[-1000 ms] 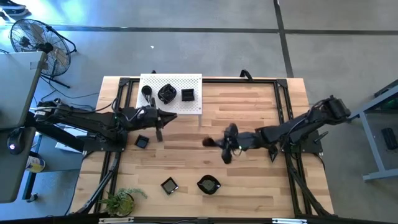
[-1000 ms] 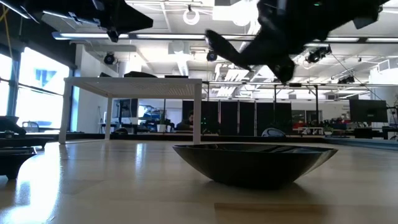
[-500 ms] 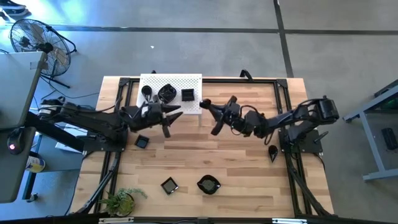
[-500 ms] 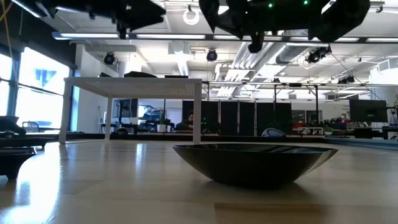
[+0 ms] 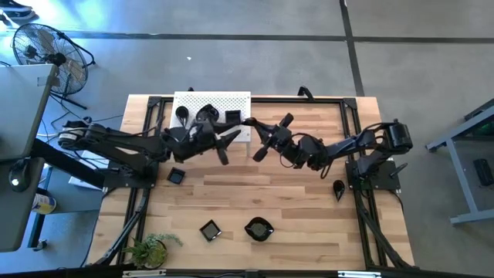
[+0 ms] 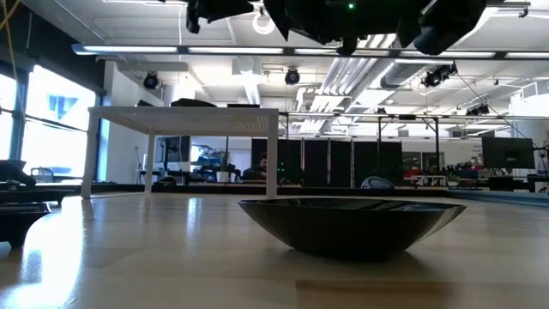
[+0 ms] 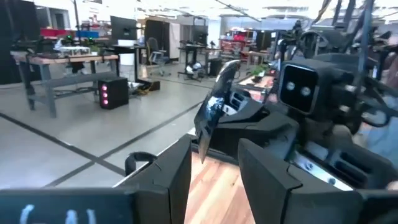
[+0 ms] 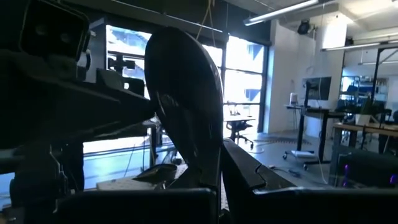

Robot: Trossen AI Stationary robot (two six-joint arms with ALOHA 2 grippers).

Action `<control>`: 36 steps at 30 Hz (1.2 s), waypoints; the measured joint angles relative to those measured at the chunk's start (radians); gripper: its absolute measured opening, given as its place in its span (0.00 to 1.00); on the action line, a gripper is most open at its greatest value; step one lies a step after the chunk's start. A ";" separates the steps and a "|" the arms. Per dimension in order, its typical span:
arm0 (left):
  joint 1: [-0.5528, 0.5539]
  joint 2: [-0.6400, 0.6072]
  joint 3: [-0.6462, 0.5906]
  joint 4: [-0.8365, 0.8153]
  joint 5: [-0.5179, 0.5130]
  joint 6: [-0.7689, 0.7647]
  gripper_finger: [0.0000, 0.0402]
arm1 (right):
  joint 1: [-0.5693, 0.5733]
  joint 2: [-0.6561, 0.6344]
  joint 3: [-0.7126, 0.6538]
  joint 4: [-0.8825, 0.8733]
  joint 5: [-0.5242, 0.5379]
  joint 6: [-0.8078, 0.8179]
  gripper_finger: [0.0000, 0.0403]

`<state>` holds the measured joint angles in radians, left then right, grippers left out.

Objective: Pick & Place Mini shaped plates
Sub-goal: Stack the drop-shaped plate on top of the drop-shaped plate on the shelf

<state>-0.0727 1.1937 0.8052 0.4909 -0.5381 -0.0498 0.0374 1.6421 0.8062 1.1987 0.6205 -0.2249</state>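
Note:
My right gripper (image 5: 270, 141) is shut on a glossy black teardrop-shaped mini plate (image 8: 186, 99) and holds it in the air over the table's middle, near the white perforated board (image 5: 241, 100). My left gripper (image 5: 229, 147) stands open and level, facing that plate (image 7: 214, 109) from the left; its fingers are apart from it. Three mini plates (image 5: 207, 116) rest on the board. Others lie on the table: a square one (image 5: 176, 176), another square one (image 5: 209, 229), a wavy round one (image 5: 258, 229) and a teardrop (image 5: 339, 188). My right gripper pinches the plate's narrow lower rim (image 8: 210, 163) between its two fingers. The fingers come about level from the table's right side, tipped slightly up. The plate stands on edge above the fingers, lifted clear of the table.
A small potted plant (image 5: 150, 249) stands at the near left corner. The black frame rails (image 5: 351, 116) run along the table's sides. In the low view the wavy plate (image 6: 352, 225) fills the foreground, and both arms hang above it.
My right gripper has carried the plate up and toward the far left, tipping from pointing down to about level and rolling, so the plate now stands on edge. My left gripper has opened, risen and moved toward the table's right, closing on the plate.

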 joint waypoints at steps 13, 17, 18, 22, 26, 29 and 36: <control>0.000 0.048 0.046 0.026 -0.072 -0.042 0.24 | 0.028 0.001 0.000 0.037 -0.024 -0.053 0.00; 0.000 0.048 0.046 0.030 -0.042 -0.035 0.11 | 0.028 0.001 0.000 0.035 -0.026 -0.049 0.00; 0.000 0.048 0.046 0.030 -0.032 -0.033 0.08 | 0.028 0.001 0.000 0.034 -0.027 -0.049 0.00; 0.000 0.047 0.046 0.031 -0.017 -0.026 0.01 | 0.028 0.001 -0.001 0.028 -0.027 -0.048 0.00; 0.000 0.047 0.046 0.031 -0.018 -0.034 0.05 | 0.028 0.001 -0.001 0.024 -0.028 -0.046 0.00; 0.000 0.047 0.045 0.031 -0.015 -0.035 0.08 | 0.028 0.001 -0.001 0.020 -0.029 -0.046 0.00; 0.000 0.047 0.045 0.034 -0.015 -0.035 0.09 | 0.028 0.001 -0.001 0.011 -0.034 -0.046 0.00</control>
<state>-0.0727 1.2411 0.8505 0.5245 -0.5533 -0.0845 0.0658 1.6428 0.8051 1.2099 0.5865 -0.2707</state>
